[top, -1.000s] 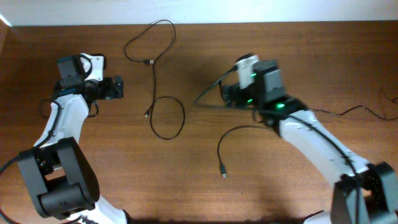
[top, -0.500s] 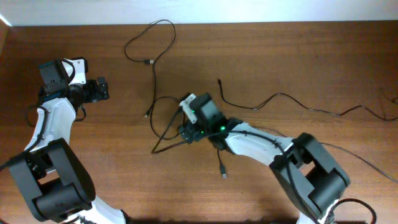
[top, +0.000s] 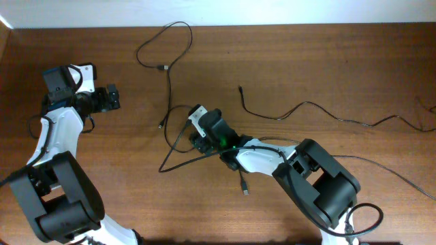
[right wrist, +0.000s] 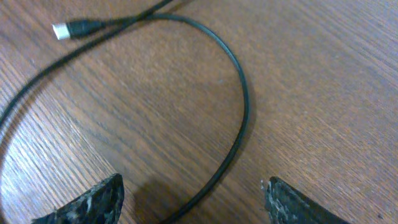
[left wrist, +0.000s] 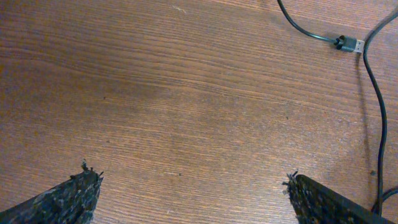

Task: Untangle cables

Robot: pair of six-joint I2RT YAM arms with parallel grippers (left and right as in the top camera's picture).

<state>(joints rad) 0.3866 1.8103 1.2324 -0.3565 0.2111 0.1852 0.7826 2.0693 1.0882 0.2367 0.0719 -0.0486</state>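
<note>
Two hands seen spread open, nothing gripped. Left hand (left wrist: 189, 193) held over desk (left wrist: 186, 93), cable plug (left wrist: 349, 43) lying beyond fingers. Right hand (right wrist: 193, 196) held low over cable loop (right wrist: 241, 106) mid-desk. Cables (top: 306, 103) spread across desk, one looped at far edge.

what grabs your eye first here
The right arm reaches across the middle of the table, its fingers open either side of a black cable loop. A second cable trails toward the right edge, and the left fingers hang open over bare wood at far left.
</note>
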